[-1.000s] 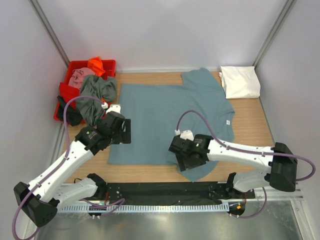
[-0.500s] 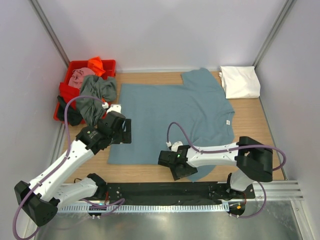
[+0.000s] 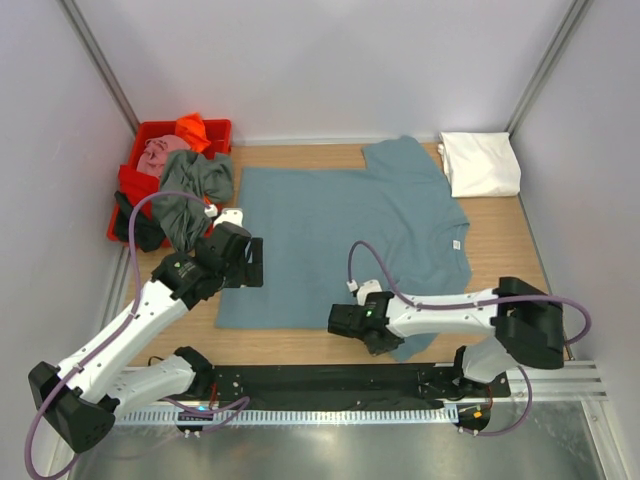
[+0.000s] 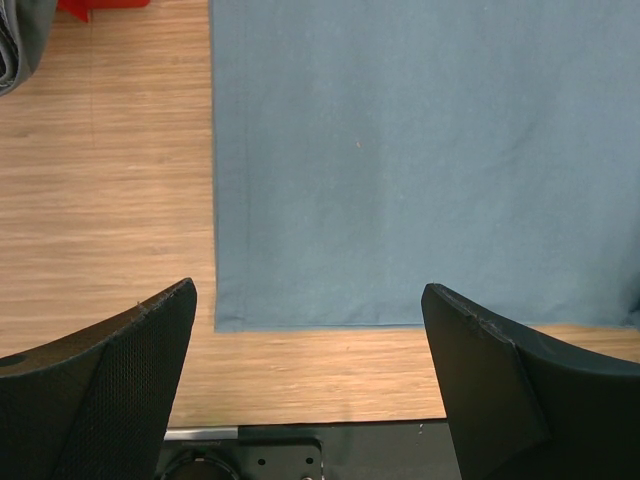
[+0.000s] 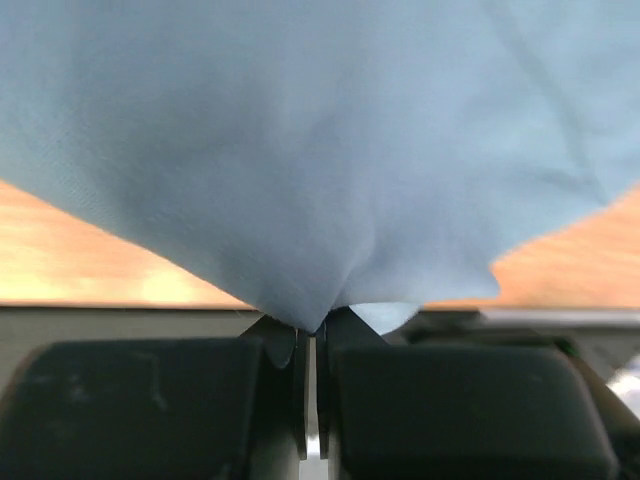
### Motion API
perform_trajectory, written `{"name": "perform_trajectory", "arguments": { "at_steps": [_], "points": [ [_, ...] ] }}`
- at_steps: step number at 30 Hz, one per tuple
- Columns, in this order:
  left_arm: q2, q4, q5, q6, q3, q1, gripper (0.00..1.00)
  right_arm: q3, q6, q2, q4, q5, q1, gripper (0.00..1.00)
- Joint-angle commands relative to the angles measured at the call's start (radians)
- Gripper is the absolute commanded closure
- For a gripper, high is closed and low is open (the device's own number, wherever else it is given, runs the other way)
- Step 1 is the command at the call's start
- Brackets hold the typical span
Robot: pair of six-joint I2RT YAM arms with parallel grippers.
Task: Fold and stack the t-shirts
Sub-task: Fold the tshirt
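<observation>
From above, the dusty teal-blue cloth t-shirt [image 3: 345, 225] lies spread flat on the pale wooden table [image 3: 510, 260], with the left gripper [image 3: 250, 262] hovering at its left edge and the right gripper [image 3: 380, 338] low on the near sleeve. The left wrist camera shows its black fingers [image 4: 100, 390] released and spread wide above the shirt's corner, touching nothing. In the right wrist camera, the dark pads [image 5: 150, 400] are clenched on a pinch of the teal cloth, which tents up from them.

Seven shirts on my screen, one spread out.
I see the teal shirt [image 3: 340, 220] flat at centre, near sleeve puckered; white shirt [image 3: 480, 163] folded far right; grey-green shirt [image 3: 195, 180], pink shirt [image 3: 160, 152], orange shirt, red shirt, black shirt heaped far left.
</observation>
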Motion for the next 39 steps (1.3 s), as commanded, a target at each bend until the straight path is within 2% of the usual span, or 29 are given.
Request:
{"name": "perform_trajectory", "arguments": {
  "at_steps": [1,5,6,7,8,11,12,15,18,19,22,23,27,31,33,36,39],
  "points": [
    [-0.020,0.031,-0.001,-0.005,0.004,-0.003,0.06,0.085,0.059,-0.173,-0.242,0.101,-0.002,0.99],
    [-0.021,0.031,-0.006,-0.008,0.004,-0.003,0.06,0.264,0.101,-0.322,-0.522,0.139,-0.002,0.98],
    [-0.023,0.031,-0.006,-0.008,0.004,-0.003,0.06,0.287,0.100,-0.339,-0.564,0.137,-0.002,0.94],
    [-0.023,0.030,-0.007,-0.008,0.004,-0.003,0.05,0.292,0.080,-0.389,-0.565,0.100,-0.002,0.86],
    [-0.024,0.030,-0.007,-0.010,0.004,-0.003,0.06,0.292,0.089,-0.408,-0.563,0.056,-0.002,0.48],
    [-0.023,0.030,-0.006,-0.011,0.003,-0.005,0.06,0.288,0.129,-0.461,-0.565,0.029,0.000,0.23],
    [-0.021,0.030,-0.006,-0.012,0.004,-0.005,0.05,0.285,0.152,-0.469,-0.566,0.046,-0.002,0.21],
    [-0.013,0.031,0.000,-0.008,0.004,-0.005,0.05,0.278,0.164,-0.480,-0.556,0.075,-0.002,0.19],
    [-0.009,0.033,0.008,-0.008,0.003,-0.005,0.06,0.227,0.143,-0.471,-0.453,0.046,-0.002,0.20],
    [-0.009,0.033,0.010,-0.008,0.003,-0.006,0.05,0.200,0.116,-0.465,-0.360,-0.007,-0.002,0.20],
    [-0.010,0.031,0.010,-0.010,0.003,-0.008,0.06,0.107,0.105,-0.416,-0.225,-0.047,-0.002,0.21],
    [-0.010,0.034,0.010,-0.011,0.001,-0.008,0.06,0.070,0.094,-0.400,-0.119,-0.058,-0.002,0.22],
    [-0.010,0.034,0.010,-0.012,0.000,-0.008,0.06,0.073,0.054,-0.302,0.096,0.032,-0.003,0.32],
    [-0.004,0.031,0.013,-0.010,0.003,-0.012,0.06,0.122,0.000,-0.138,0.211,0.074,-0.075,0.45],
    [-0.007,0.031,0.010,-0.011,0.003,-0.018,0.06,0.076,0.006,-0.130,0.256,0.043,-0.112,0.46],
    [-0.016,0.030,0.004,-0.013,-0.002,-0.028,0.05,-0.091,0.051,-0.196,0.383,-0.068,-0.215,0.48],
    [-0.020,0.033,0.004,-0.013,-0.002,-0.031,0.05,-0.289,0.124,-0.346,0.497,-0.164,-0.353,0.43]
  ]
}}
